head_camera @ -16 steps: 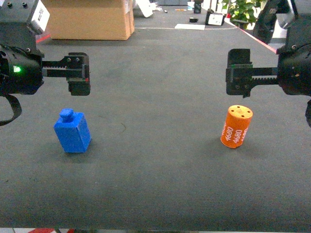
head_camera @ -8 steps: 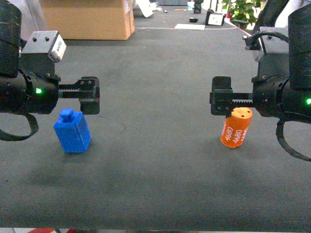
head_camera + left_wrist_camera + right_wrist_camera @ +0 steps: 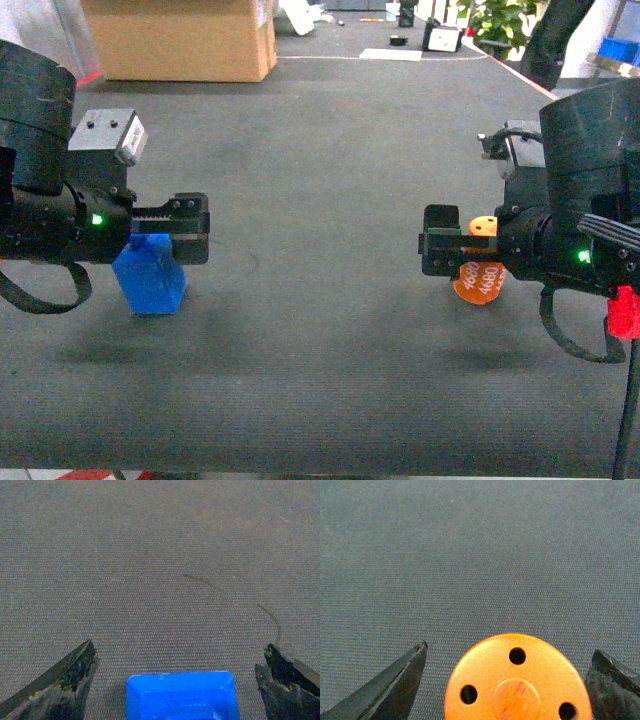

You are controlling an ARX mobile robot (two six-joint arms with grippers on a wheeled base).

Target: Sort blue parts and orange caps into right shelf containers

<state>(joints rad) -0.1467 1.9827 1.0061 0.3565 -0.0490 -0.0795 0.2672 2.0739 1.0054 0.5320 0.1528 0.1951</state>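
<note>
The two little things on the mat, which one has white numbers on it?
The orange cap, under the right gripper. It has white "4680" printed on its side. The blue part, under the left gripper, is plain.

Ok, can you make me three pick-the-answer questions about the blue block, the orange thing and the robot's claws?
1. Where is the blue part?
A. under the left gripper
B. on the cardboard box
C. beside the plant

2. How many holes show in the top of the orange cap?
A. one
B. three
C. six

3. How is the right gripper?
A. shut on the cap
B. open, a finger on each side of the cap
C. holding the blue part

Answers: 1 A, the head view shows it there. 2 B, the right wrist view shows three. 3 B, gaps show on both sides.
</note>
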